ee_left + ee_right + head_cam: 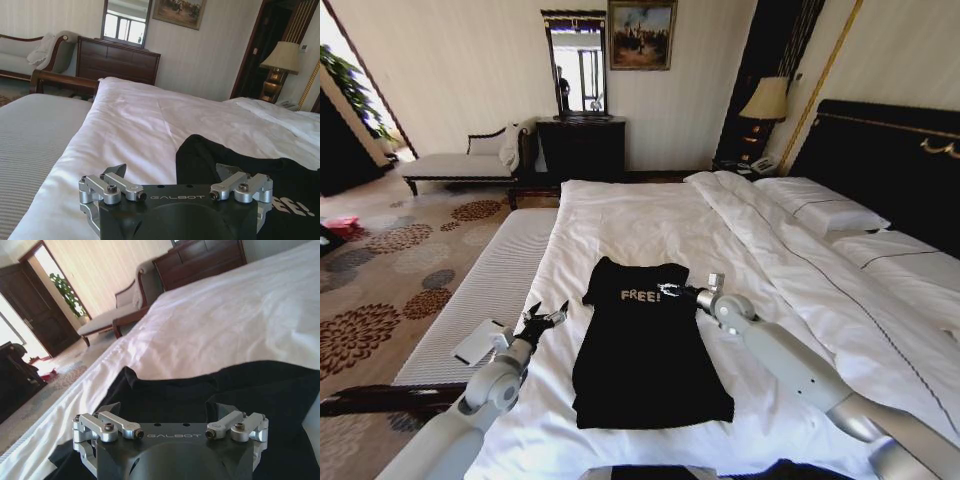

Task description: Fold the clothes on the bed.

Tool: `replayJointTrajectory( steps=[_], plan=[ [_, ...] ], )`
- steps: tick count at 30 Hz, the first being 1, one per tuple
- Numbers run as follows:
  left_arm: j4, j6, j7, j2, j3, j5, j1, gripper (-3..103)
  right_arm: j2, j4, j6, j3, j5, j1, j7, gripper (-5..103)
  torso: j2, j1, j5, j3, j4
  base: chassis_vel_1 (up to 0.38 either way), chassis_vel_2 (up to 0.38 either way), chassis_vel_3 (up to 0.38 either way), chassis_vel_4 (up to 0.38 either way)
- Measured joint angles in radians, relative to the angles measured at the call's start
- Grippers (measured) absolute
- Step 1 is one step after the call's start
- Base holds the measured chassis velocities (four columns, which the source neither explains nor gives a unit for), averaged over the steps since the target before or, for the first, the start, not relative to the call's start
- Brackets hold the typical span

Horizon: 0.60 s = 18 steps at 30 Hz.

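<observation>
Left hand (546, 318): fingers spread apart, holding nothing, poised over the white duvet (650, 225) just beside the shirt's left edge. 
Right hand (682, 291): at the shirt's right shoulder, by the lettering; fingers apart in the right wrist view (167, 412), above black cloth; contact with the fabric cannot be made out. 
Black T-shirt (645, 350): flat, unfolded, short sleeves visible, "FREE!" facing up, on the near part of the bed (860, 150). Lettering cut off in the left wrist view (295, 190). 
Bed's near edge: cut off by the picture's lower border.
</observation>
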<state>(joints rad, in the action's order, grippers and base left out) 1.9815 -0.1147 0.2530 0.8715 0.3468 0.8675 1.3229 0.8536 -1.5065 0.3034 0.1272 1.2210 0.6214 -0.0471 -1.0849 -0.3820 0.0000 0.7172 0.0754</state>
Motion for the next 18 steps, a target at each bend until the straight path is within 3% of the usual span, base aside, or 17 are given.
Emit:
replayJointTrajectory(
  steps=[5, 9, 12, 18],
  plan=[
    [0.007, -0.001, 0.003, -0.002, 0.006, 0.003, 0.006, 100, -0.003, 0.0, -0.066, -0.007, -0.111, 0.015, -0.04, 100, 0.0, 0.0, 0.0002, 0.0, -0.0003, 0.0, 0.0, 0.0, 0.0],
    [0.009, -0.001, 0.003, -0.002, 0.007, 0.004, 0.01, 100, -0.021, -0.048, -0.061, -0.037, -0.079, 0.045, -0.087, 100, 0.0, 0.0, 0.0001, 0.0, -0.0002, 0.0, 0.0, 0.0, 0.0],
    [0.01, -0.001, 0.003, -0.001, 0.006, 0.004, 0.009, 100, -0.036, -0.077, -0.015, -0.049, -0.115, 0.066, -0.077, 100, 0.0, 0.0, -0.0001, 0.0, -0.0002, 0.0, 0.0, 0.0, 0.0],
    [0.017, -0.004, 0.01, 0.0, -0.004, 0.005, -0.003, 100, -0.045, -0.082, -0.042, -0.123, -0.162, 0.14, -0.046, 100, 0.0, 0.0, 0.0001, 0.0, -0.0003, 0.0, 0.0, 0.0, 0.0]
  ],
)
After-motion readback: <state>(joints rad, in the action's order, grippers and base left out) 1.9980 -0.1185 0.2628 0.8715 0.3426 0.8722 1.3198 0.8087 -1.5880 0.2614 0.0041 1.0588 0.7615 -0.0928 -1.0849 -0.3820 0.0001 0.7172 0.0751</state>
